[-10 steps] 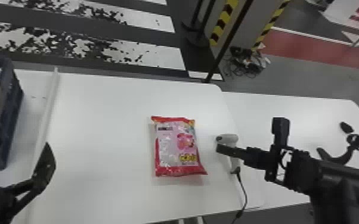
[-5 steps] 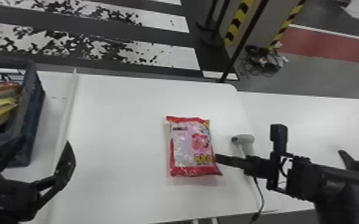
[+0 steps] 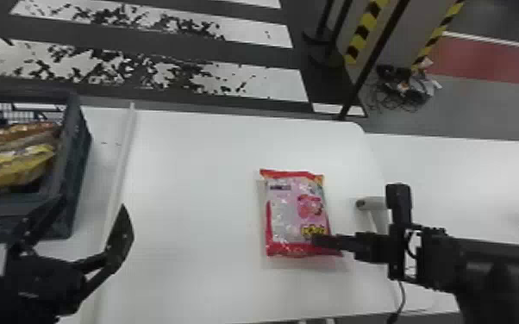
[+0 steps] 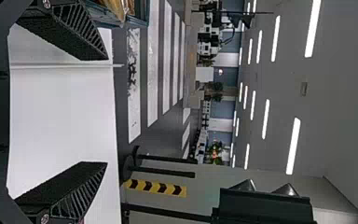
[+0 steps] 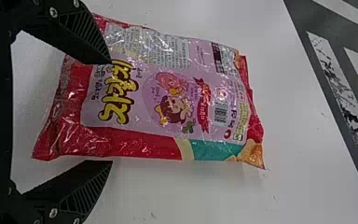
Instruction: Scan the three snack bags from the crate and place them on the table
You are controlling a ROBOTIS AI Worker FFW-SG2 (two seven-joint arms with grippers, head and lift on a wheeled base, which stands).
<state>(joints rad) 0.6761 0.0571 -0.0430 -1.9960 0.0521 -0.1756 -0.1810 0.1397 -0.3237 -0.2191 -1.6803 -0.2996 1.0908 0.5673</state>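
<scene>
One pink and red snack bag [image 3: 295, 213] lies flat on the white table [image 3: 194, 207]. My right gripper [image 3: 321, 243] is over its near end; in the right wrist view the fingers of this gripper [image 5: 111, 112] stand apart, one above the bag [image 5: 168, 98], one beside it. At the lower left, my left gripper [image 3: 86, 215] is open beside the dark crate [image 3: 67, 189]. Nothing is between the fingers of the left gripper [image 4: 106, 111] in its wrist view. Yellow and brown snack bags [image 3: 13, 166] lie in the crate. The white scanner [image 3: 373, 203] is partly behind the right gripper.
A raised white strip [image 3: 120, 159] runs across the table beside the crate. The scanner's cable [image 3: 402, 297] hangs toward the near edge. Beyond the far edge stand dark posts and a pillar with yellow-black stripes [image 3: 364, 32].
The head view has turned left, bringing more of the crate into sight. My right gripper has moved left, from beside the scanner to over the pink bag's near end.
</scene>
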